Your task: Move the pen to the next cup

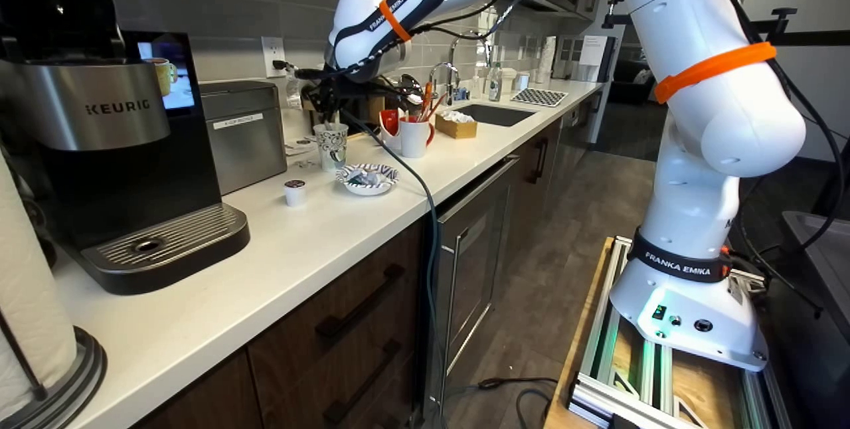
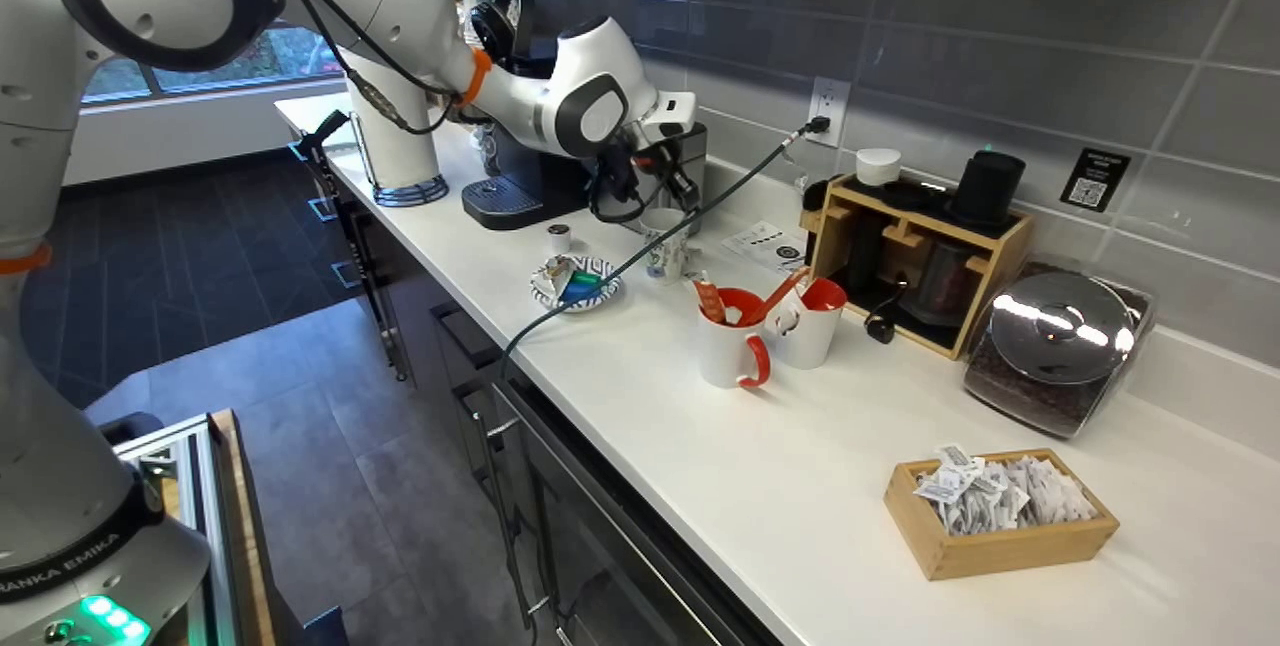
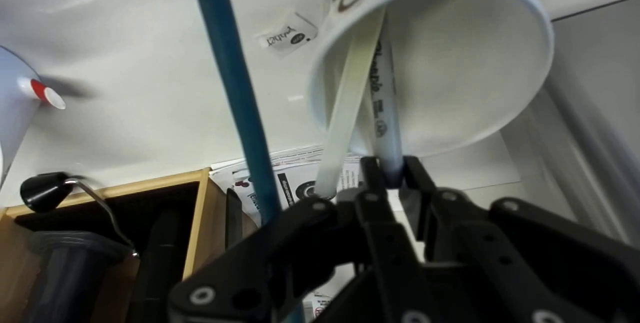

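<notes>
One long, pale surface [image 2: 850, 486] is shared by everything set around the patterned paper cup [image 1: 331, 147]. To one side of that cup a coffee machine [image 1: 133, 176] is stationed, presumably so that drinks can be made and stirred in one spot. At the cup's mouth the pincer [image 3: 393, 173] is held clamped, as far as can be judged, on the dark end of the pen [image 3: 384, 98], probably because only that end is offered past the rim. To the cup's other side, two white mugs [image 2: 727, 353] with red insides are stood together; one is probably meant for the pen. Within the cup a pale stick [image 3: 348, 98] is leaned beside the pen, free of the grip. The pen's remaining length is contained by the cup, so a straight lift seems called for, lest the light cup be tipped.
</notes>
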Robot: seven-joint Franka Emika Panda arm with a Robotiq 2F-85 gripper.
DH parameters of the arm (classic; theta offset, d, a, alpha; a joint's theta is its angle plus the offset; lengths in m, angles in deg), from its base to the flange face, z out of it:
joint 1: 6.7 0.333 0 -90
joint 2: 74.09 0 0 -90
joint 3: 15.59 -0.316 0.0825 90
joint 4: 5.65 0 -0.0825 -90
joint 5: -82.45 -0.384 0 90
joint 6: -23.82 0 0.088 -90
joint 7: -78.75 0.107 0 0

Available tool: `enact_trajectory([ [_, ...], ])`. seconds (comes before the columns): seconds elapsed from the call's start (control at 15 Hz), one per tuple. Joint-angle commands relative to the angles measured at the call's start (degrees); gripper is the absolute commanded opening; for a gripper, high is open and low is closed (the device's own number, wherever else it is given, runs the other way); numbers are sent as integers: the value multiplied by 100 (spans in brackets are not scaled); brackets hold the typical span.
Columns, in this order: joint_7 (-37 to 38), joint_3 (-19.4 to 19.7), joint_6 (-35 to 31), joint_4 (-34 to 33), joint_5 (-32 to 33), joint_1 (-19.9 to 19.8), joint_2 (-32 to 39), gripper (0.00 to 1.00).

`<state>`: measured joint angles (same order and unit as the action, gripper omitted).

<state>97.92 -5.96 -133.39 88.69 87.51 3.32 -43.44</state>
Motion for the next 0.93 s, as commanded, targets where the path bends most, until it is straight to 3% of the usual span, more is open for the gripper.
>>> enact_trajectory([
  [0.0, 221, 46, 229, -79, 90, 64, 16, 0],
  [0.53, 269, 36, 283, 352, 59, -8, -636, 3],
  [0.87, 127, -320, 32, 882, -409, -321, -1327, 3],
])
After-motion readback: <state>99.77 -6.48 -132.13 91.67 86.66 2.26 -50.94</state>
